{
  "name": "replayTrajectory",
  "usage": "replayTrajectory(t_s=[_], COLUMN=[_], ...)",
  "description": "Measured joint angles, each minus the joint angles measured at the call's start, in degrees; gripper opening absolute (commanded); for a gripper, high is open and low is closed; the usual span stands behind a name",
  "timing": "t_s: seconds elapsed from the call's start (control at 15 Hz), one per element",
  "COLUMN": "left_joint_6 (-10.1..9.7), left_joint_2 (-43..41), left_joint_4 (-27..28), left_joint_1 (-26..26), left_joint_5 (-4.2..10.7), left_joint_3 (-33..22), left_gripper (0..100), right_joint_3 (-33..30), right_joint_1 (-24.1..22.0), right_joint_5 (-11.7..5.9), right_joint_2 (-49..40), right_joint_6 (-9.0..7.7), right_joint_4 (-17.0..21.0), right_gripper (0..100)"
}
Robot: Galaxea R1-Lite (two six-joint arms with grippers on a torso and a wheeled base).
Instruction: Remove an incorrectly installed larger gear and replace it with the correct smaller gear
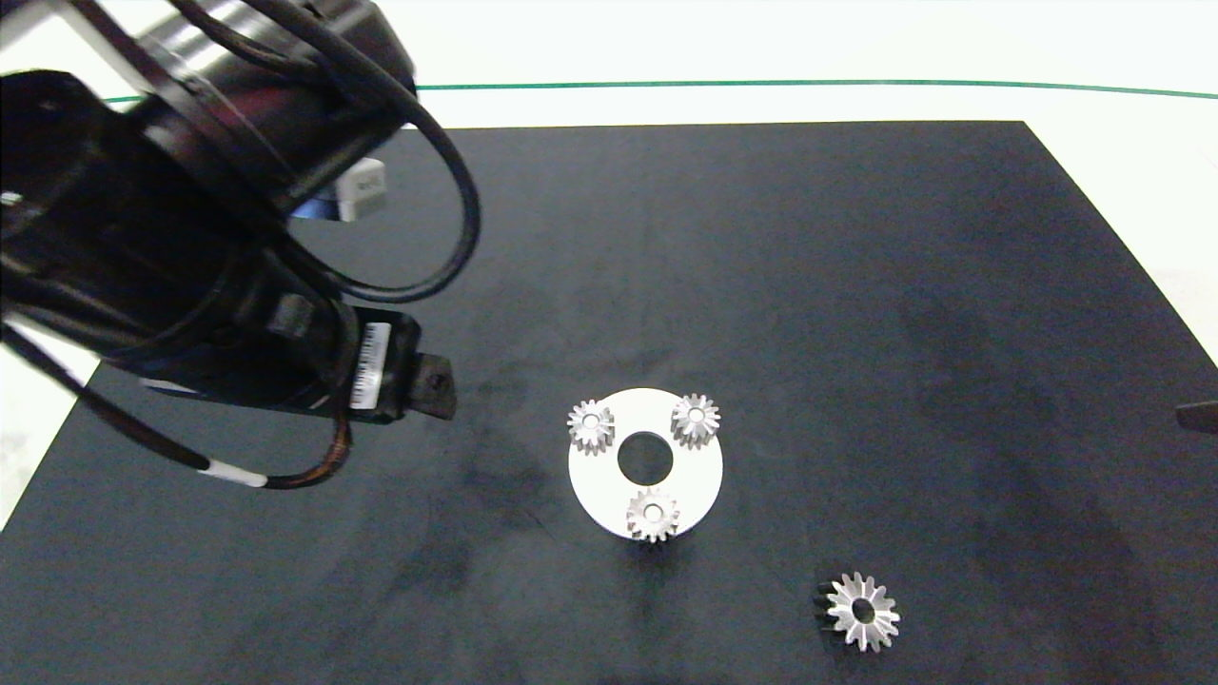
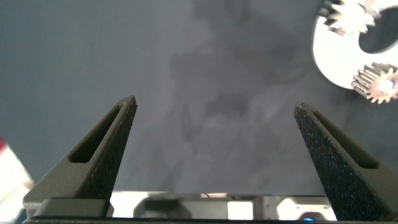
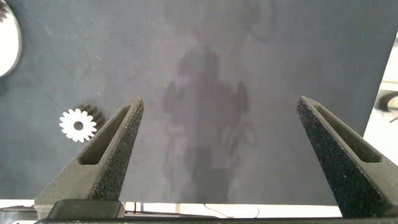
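Left arm (image 1: 190,238) raised – larger gear (image 1: 861,612) aside

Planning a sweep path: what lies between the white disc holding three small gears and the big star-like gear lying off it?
Nothing: in the head view only bare black mat separates the white round disc from the big silver star-like gear.

The larger gear (image 1: 862,612), silver and long-toothed, is lying flat on the mat; the smaller gear (image 1: 653,515) is seated on the disc.
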Motion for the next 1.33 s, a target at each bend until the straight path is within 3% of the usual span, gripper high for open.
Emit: replayTrajectory(t_s=[0.2, 0.33, 0.53, 0.73, 1.07, 1.33], left_joint_6=[-9.28, -12.24, -11.04, -10.61, -7.88, -7.74], left_joint_2=[-4.5, -6.8, -9.3, -11.0, -13.9, -15.0], left_joint_4=[3.4, 4.7, 4.1, 3.7, 1.8, 1.7], left_joint_1=[3.5, 4.4, 4.7, 5.5, 9.5, 9.5], left_joint_5=[0.11, 0.11, 1.32, 1.51, 1.49, 1.49], left_joint_3=[-0.1, 1.6, 4.3, 4.6, 5.6, 6.1], left_gripper=[100, 100, 100, 100, 100, 100], right_joint_3=[0.7, 0.8, 1.5, 1.7, 2.3, 2.3], right_joint_1=[0.0, -0.1, -0.1, -0.1, -0.1, -0.1], right_joint_5=[-0.06, -0.2, -0.2, -0.2, -0.17, 0.05], right_joint_2=[-0.4, -0.8, -1.1, -1.1, -1.2, -1.2], right_joint_6=[-0.02, 0.04, 0.04, 0.2, 0.12, 0.45], right_joint_4=[-0.1, -0.2, -0.2, -0.5, -1.3, -2.3], right_gripper=[100, 100, 100, 100, 100, 100])
